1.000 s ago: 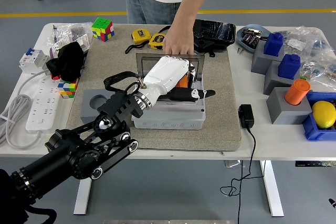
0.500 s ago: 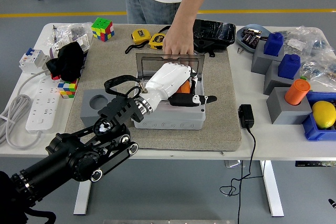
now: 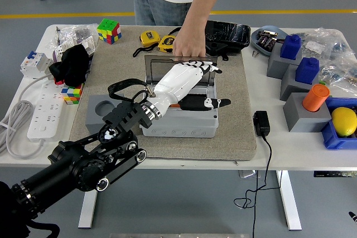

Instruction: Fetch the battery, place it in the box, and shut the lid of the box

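- The battery cannot be made out with certainty: the left hand (image 3: 187,79) covers the inside of the box (image 3: 179,116), so whether it already lies in there cannot be told.
- The box is a grey case on the tan mat (image 3: 234,110), near the middle of the table (image 3: 279,143); its transparent lid (image 3: 167,66) stands raised at the far edge.
- The left hand, white-shelled on a black arm reaching in from the near left, hangs over the open box with its fingers (image 3: 207,65) stretched toward the lid's upper edge and its dark thumb (image 3: 215,103) pointing right over the box. The fingers look extended and seem to hold nothing, though the palm side is hidden.
- A person's hand (image 3: 188,43) comes from the far side and rests at the top of the lid, seemingly steadying it.
- Judged from this, fetching and placing are probably done or nearly so; closing the lid is left, since it is plainly still up.
- The right hand is not in view.
- Farther out: tape measures (image 3: 158,40) and a black tray (image 3: 227,34) just beyond the box, a grey block (image 3: 100,110) left of it, a black adapter (image 3: 261,122) right of the mat.
- Whether the fingers actually touch the lid is hard to tell.
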Robot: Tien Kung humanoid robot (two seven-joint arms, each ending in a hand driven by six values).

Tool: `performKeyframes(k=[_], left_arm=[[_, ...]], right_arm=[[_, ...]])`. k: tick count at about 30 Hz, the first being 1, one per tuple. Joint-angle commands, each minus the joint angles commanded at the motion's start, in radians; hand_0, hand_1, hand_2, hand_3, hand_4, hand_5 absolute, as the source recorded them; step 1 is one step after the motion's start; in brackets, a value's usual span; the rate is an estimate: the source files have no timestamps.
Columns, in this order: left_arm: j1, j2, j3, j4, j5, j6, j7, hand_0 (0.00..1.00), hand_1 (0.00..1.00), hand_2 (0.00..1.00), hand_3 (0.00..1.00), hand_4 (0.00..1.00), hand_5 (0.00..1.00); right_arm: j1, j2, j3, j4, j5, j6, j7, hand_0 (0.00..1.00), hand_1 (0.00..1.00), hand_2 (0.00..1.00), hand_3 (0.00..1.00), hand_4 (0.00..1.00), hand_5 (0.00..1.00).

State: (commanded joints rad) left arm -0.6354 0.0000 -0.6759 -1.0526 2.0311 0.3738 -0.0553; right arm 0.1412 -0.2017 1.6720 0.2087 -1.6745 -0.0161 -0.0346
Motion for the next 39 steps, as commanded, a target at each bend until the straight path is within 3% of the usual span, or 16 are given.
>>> performKeyframes(k=[16,21,30,31,32,35,37,38,39], left_arm=[[0.008,0.0,-0.048,-0.132,0.06,0.024,0.026,0.998,0.998,0.966,0.892,0.998,0.998],[-0.013,0.002,-0.058,-0.103,0.058,0.011,0.029,0.998,0.998,0.954,0.887,0.998,0.998],[-0.045,0.029,-0.108,-0.004,0.041,-0.016,0.016,0.998,0.998,0.913,0.859,0.998,0.998],[-0.044,0.033,-0.115,-0.001,0.044,-0.022,0.019,0.998,0.998,0.913,0.859,0.998,0.998],[-0.043,0.039,-0.121,-0.001,0.047,-0.029,0.023,0.922,0.853,0.807,0.793,0.998,0.998],[-0.035,0.058,-0.133,-0.017,0.05,-0.073,0.052,0.922,0.853,0.807,0.793,0.998,0.998],[-0.022,0.081,-0.135,-0.047,0.053,-0.131,0.09,0.922,0.853,0.807,0.793,0.998,0.998],[-0.013,0.093,-0.135,-0.066,0.055,-0.169,0.115,0.791,0.766,0.735,0.737,0.998,0.998],[-0.005,0.104,-0.134,-0.085,0.057,-0.205,0.138,0.791,0.766,0.735,0.737,0.998,0.998]], right_arm=[[-0.003,0.004,0.011,0.0,-0.005,0.0,0.0,0.795,0.738,0.739,0.794,0.998,0.962],[-0.002,0.004,0.01,0.0,-0.001,-0.001,0.0,0.795,0.738,0.739,0.794,0.998,0.962],[-0.005,0.005,0.017,-0.001,-0.003,-0.001,0.0,0.795,0.738,0.739,0.794,0.998,0.962],[-0.006,0.005,0.018,-0.001,-0.004,-0.001,-0.001,0.795,0.738,0.739,0.794,0.998,0.962],[-0.007,0.005,0.018,-0.001,-0.004,-0.001,-0.001,0.795,0.738,0.739,0.793,0.998,0.962],[-0.007,0.005,0.023,-0.002,-0.008,-0.001,-0.001,0.795,0.738,0.739,0.793,0.998,0.962],[-0.007,0.005,0.02,-0.001,-0.003,-0.001,-0.001,0.795,0.738,0.739,0.793,0.998,0.962],[-0.007,0.004,0.018,0.0,-0.001,-0.001,0.0,0.793,0.738,0.739,0.793,0.998,0.961],[-0.007,0.004,0.019,0.0,-0.001,-0.002,-0.001,0.793,0.738,0.739,0.793,0.998,0.961]])
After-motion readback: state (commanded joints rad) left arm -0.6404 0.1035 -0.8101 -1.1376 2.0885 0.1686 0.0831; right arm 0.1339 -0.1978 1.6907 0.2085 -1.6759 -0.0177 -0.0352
